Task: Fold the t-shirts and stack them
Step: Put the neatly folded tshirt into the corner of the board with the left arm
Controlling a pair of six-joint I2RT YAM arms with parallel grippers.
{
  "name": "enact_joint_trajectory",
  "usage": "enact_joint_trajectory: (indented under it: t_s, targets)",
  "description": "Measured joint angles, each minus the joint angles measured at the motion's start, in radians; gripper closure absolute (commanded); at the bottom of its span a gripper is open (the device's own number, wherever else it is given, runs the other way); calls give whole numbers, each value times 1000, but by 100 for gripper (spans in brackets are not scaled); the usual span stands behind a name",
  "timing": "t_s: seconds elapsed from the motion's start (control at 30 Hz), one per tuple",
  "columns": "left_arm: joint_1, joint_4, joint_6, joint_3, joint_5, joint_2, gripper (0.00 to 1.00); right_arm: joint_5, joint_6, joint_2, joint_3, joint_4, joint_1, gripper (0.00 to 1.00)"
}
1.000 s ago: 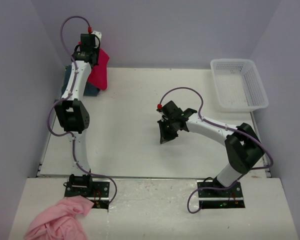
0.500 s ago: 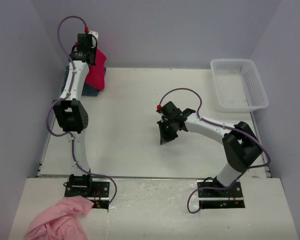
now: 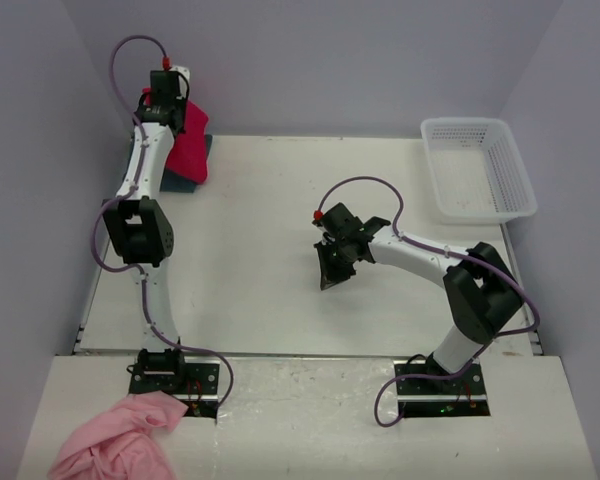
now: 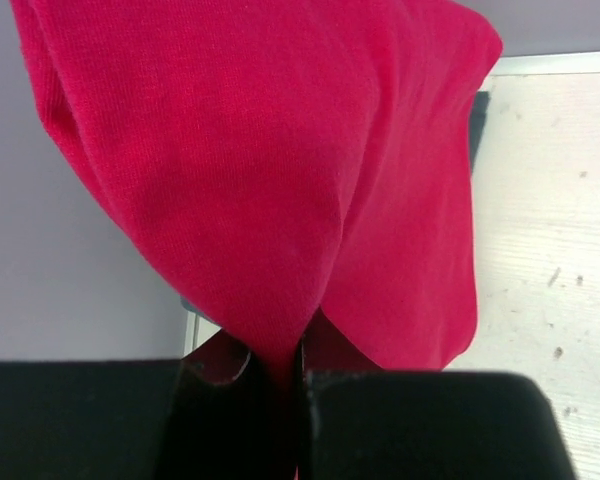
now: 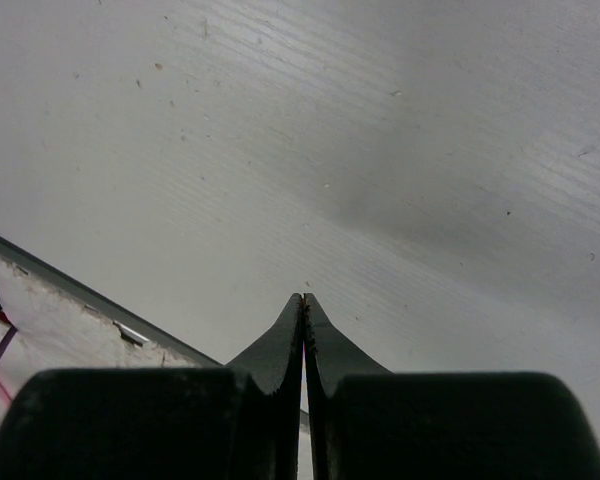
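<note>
The red t-shirt (image 3: pixel 191 145) hangs bunched from my left gripper (image 3: pixel 179 106) at the table's far left corner, close to the back wall. In the left wrist view the jaws of this gripper (image 4: pixel 300 350) are shut on a pinch of the red cloth (image 4: pixel 280 170), which fills most of the picture. Under the hanging shirt lies the teal t-shirt (image 3: pixel 179 183), folded; only a dark sliver of it (image 4: pixel 478 122) shows past the red. My right gripper (image 3: pixel 328 276) hovers over the middle of the table, shut with nothing in it (image 5: pixel 303 298).
A white mesh basket (image 3: pixel 477 165) stands at the far right corner. A crumpled pink cloth (image 3: pixel 115 442) lies on the near shelf beside the left arm's base. The white table top (image 3: pixel 250 230) lies between the two arms.
My left gripper has carried the red t-shirt a little further left. The right arm has not moved.
</note>
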Motion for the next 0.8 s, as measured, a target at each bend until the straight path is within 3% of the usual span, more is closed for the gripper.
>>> enact_joint_trajectory:
  t_s: [0.8]
  targets:
    - [67, 269, 66, -126, -175, 140, 100, -1, -2, 54, 10, 0, 0, 100]
